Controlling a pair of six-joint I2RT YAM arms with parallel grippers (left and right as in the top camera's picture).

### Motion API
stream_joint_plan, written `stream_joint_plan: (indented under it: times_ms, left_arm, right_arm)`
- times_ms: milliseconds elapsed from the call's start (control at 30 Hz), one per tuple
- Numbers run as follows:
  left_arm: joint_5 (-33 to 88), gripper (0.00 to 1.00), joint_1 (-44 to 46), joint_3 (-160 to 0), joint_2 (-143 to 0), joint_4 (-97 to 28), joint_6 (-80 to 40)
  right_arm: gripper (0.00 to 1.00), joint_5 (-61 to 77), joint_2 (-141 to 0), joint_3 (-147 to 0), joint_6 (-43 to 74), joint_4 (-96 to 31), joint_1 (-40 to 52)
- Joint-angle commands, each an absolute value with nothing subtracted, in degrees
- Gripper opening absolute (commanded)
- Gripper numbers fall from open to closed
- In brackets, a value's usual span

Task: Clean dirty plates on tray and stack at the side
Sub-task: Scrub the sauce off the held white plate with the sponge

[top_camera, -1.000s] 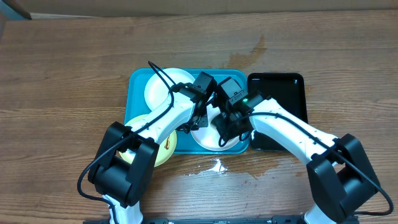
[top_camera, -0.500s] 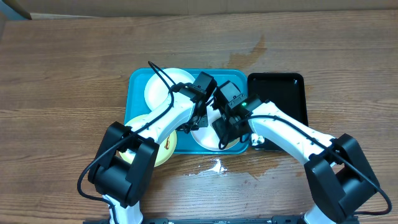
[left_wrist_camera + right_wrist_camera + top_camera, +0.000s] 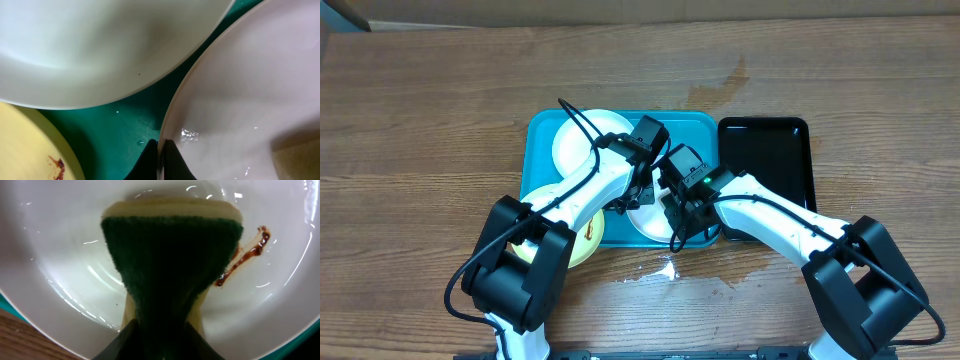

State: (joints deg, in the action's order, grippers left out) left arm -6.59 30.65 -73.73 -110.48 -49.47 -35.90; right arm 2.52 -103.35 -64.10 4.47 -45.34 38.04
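Observation:
In the turquoise tray point(image 3: 545, 130) lie two white plates, one at the back left point(image 3: 582, 142) and one at the front right point(image 3: 648, 226). A pale yellow-green plate point(image 3: 582, 238) with a red smear overlaps the tray's front left edge. My left gripper point(image 3: 161, 150) is shut on the left rim of the front white plate point(image 3: 250, 100). My right gripper point(image 3: 162, 342) is shut on a green and yellow sponge point(image 3: 172, 255), which presses on that wet plate point(image 3: 60, 240). A dark red smear point(image 3: 247, 255) lies just right of the sponge.
A narrow glossy black tray point(image 3: 775, 160) sits right of the turquoise one. Water is spilled on the wooden table point(image 3: 420, 120) in front of the tray point(image 3: 665, 268), and a wet stain point(image 3: 730, 80) marks the wood behind it.
The right gripper has moved down and slightly toward the front across the white plate with the sponge. The left arm has held still on the rim.

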Motion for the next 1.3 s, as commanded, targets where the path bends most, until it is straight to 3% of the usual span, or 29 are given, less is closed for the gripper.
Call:
stream_joint_plan:
  times_ms: [0,67,1267]
  left_arm:
    - [-7.38,0.04,30.37,-73.10,-109.40,-49.54,-36.01]
    - [-7.40,0.04,30.37,-73.10,-109.40,-49.56,-36.01]
    - [-6.09,0.04,30.39,-72.10,-109.40,-49.58,-35.79]
  right_arm:
    - [0.14,-0.69,-102.24,-63.00,4.54,-44.47,38.52]
    - [0.04,-1.48,-102.24,-63.00,4.56,-44.40,38.52]
    - [0.04,-10.28,-105.82,-62.94,4.99,-40.07,38.52]
